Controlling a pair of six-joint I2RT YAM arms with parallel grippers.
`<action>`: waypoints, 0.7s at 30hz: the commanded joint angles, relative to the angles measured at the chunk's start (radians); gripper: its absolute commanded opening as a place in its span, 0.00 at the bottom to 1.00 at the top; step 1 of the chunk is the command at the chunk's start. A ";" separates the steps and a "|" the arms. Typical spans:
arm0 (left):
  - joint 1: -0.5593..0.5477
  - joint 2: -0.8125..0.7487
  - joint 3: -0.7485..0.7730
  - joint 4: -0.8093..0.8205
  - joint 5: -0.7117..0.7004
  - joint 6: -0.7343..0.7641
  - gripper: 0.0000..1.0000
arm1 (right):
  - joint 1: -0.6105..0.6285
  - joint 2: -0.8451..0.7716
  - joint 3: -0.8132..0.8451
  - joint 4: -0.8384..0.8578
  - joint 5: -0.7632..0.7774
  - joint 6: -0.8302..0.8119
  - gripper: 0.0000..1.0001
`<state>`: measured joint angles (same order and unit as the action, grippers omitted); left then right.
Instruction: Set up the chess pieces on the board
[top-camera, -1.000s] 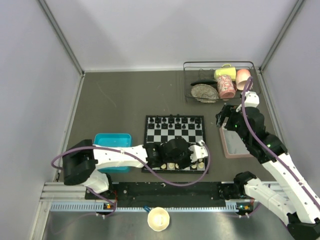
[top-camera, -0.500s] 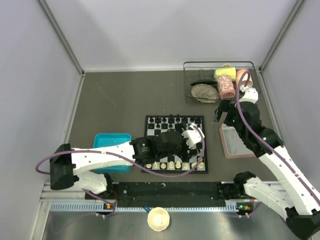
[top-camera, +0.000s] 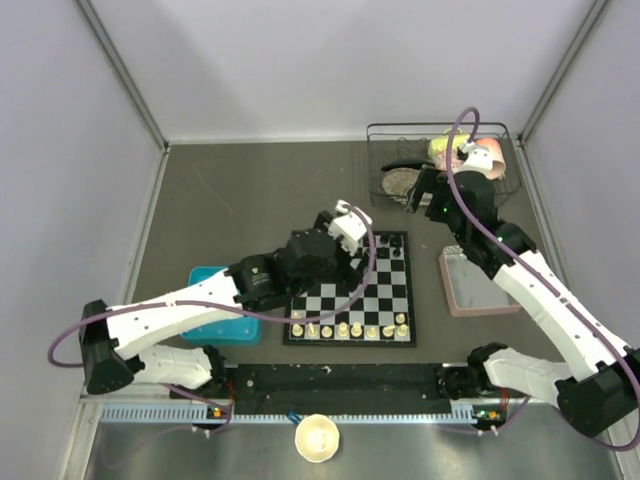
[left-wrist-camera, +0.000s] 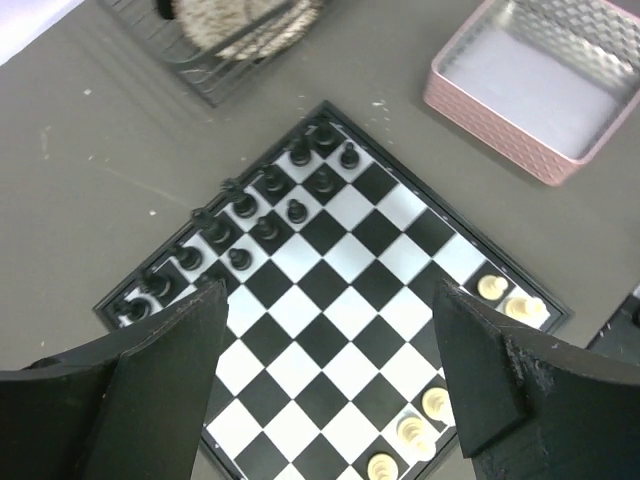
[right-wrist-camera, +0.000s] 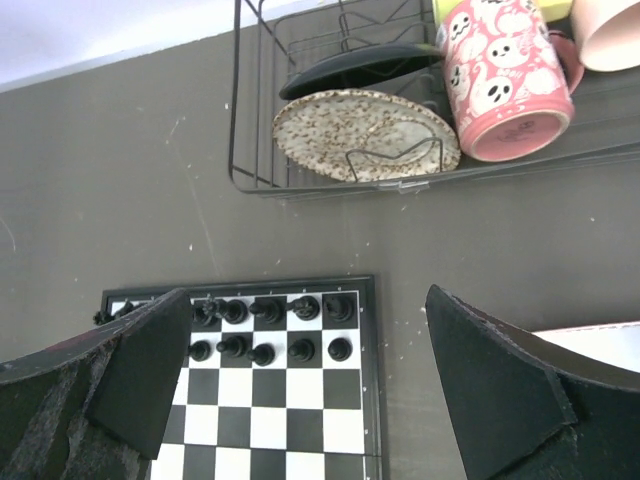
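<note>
The board (top-camera: 385, 285) lies flat at the table's middle. Small black pieces (top-camera: 395, 247) stand on its far rows, partly hidden by my left arm. Cream chess pieces (top-camera: 343, 328) stand along its near row. My left gripper (top-camera: 342, 228) is open and empty, raised above the board's far left part. In the left wrist view it (left-wrist-camera: 328, 292) looks down on the board (left-wrist-camera: 340, 300), with cream pieces (left-wrist-camera: 505, 297) at the lower right. My right gripper (top-camera: 423, 190) is open and empty, high between the board and the rack. In its wrist view it (right-wrist-camera: 305, 295) sees the black pieces (right-wrist-camera: 262, 330).
A wire rack (top-camera: 375, 165) at the back right holds a speckled plate (right-wrist-camera: 365, 135), a pink mug (right-wrist-camera: 500, 75) and other cups. A pinkish-grey tray (top-camera: 470, 285) lies right of the board, a blue tray (top-camera: 210, 277) left of it. A cream bowl (top-camera: 318, 437) sits at the near edge.
My left gripper rose from the board's near row and swung to the far left, uncovering the cream row. My right gripper moved farther back toward the rack.
</note>
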<state>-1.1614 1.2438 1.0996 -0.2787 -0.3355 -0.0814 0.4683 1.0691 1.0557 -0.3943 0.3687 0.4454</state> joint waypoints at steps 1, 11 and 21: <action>0.113 -0.076 0.040 -0.014 0.033 -0.090 0.87 | 0.000 0.011 0.055 0.071 -0.057 0.023 0.99; 0.422 -0.078 0.101 -0.053 0.144 -0.130 0.91 | -0.002 -0.047 0.009 0.071 -0.011 -0.011 0.99; 0.529 -0.029 0.178 -0.109 0.084 -0.147 0.99 | 0.000 -0.101 -0.048 0.064 -0.005 -0.063 0.99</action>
<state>-0.6559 1.2007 1.2160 -0.3786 -0.2111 -0.2127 0.4683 1.0061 1.0248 -0.3592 0.3462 0.4297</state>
